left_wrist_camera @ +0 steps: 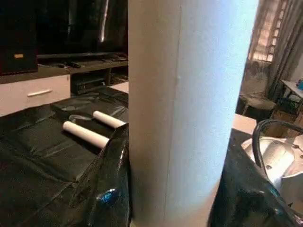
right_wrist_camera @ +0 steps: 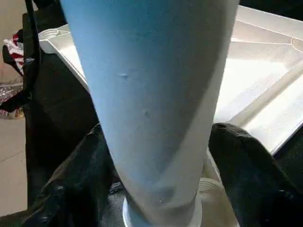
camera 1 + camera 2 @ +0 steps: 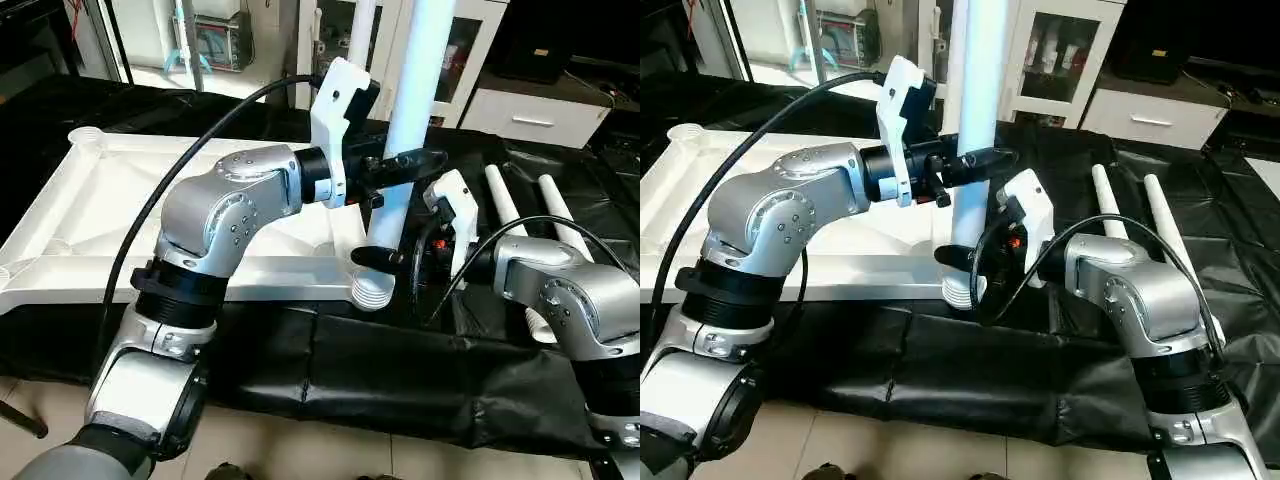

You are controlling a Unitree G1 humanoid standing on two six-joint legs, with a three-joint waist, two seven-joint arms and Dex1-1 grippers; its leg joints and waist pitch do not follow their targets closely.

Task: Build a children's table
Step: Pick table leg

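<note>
silver forearms fill the foreground of the left eye view. from the left, the left gripper reaches across to an upright white leg, its black fingers closed around the shaft partway up. lower down, the right gripper has one black finger lying across the leg's foot; whether it is clamped i cannot tell. the leg is held outside the near corner socket of the white tabletop, which lies ribbed side up on the black-draped work table. two spare legs lie side by side on the drape to the right of the upright leg.

right eye view: same scene, with the left gripper on the leg above the right gripper, and the spare legs beyond the right forearm.

left wrist view: the leg's shaft stands very close, black fingers at either side of it. past it the two spare legs lie on the drape.

right wrist view: the leg tapers down in front of the ringed socket, a black finger on each side, with the tabletop's rim and ribs behind.
</note>
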